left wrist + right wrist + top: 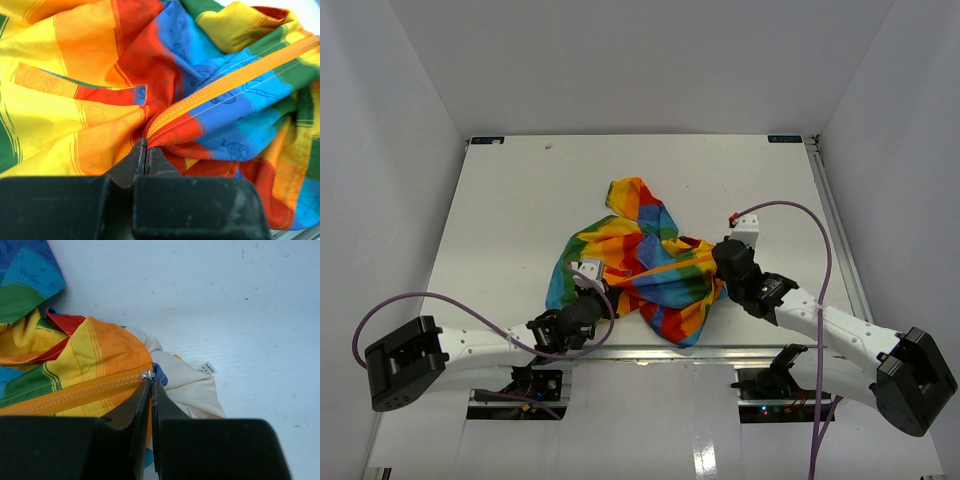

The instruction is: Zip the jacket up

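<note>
**Item:** jacket [638, 262]. Soft, in rainbow blocks. It lies bunched in a heap mid-desk [510, 190], between the two arms and nearer the front edge.

**Zip** [227, 80]: orange tape. The teeth are meshed along every stretch that shows, and it runs from one grip to the other.

**Left jaws:** shut, tips pressed together on a fold of red cloth at the near end of the zip.

**Right jaws:** shut, tips at the metal slider [147, 374]. I cannot tell whether they pinch the pull tab or only the cloth under it. Blue trim [160, 376] touches the slider. Cream lining [187, 387] spills out just past it, with a white label [206, 368] on the desk beside.

**Progress, as judged:** the slider looks close to the collar end, so only a short run seems to be left.

**Hazards:**
- The slider could slip out of the right jaws, because the hold is at the very tips on a small, smooth part.
- Lining or trim could be drawn into the slider, since both crowd right against it.
- The whole heap could drag instead of the zip closing if the left hold gives, because the cloth there is a thin fold.
- The zip could jam if the tape goes slack or bends between the grips, as creases sit near it.
</note>
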### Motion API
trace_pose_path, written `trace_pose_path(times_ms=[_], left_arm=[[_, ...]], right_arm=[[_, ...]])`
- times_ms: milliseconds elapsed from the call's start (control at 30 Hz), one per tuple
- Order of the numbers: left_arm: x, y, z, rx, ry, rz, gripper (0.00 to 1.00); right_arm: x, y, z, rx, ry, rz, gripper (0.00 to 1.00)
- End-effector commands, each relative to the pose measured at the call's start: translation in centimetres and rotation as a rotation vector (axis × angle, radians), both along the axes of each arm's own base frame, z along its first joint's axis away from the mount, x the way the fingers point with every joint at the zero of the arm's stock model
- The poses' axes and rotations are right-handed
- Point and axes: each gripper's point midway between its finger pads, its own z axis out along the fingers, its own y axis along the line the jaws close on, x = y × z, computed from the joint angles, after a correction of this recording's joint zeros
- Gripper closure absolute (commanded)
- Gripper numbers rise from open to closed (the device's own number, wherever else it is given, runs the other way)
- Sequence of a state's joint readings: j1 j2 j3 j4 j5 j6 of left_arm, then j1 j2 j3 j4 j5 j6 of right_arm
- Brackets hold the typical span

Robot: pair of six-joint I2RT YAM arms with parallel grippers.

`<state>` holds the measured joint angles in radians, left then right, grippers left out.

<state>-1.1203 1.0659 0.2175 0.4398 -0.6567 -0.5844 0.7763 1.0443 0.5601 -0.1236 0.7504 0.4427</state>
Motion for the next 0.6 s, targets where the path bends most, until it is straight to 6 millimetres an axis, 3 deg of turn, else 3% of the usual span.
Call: trace_pose_path(times_ms=[0,167,333,400,567], left_arm=[[1.1,2.7,-0.3,0.068,-0.012,0.136,1.00],[1.4,2.6,0.1,0.054,-0.004,0.137,1.00],[2.7,3.9,1.3,0.012,-0.012,0.167,1.00],[3.1,4.0,1.8,0.002,-0.021,0.153,1.00],[5.9,2.4,4.6,0.021,-0.094,0.108,1.00]], right_arm=[[1.4,-3.8,0.6,-0.069,-0.039,-0.129,0.92],[2.4,-5.2,0.3,-0.086,-0.027,-0.190,0.92],[3.4,-5.9,0.5,-0.085,-0.026,-0.205,0.92],[3.9,-5.5,1.0,-0.079,-0.040,-0.190,0.92],[6.8,-2.2,4.9,-0.016,-0.121,-0.073,0.92]])
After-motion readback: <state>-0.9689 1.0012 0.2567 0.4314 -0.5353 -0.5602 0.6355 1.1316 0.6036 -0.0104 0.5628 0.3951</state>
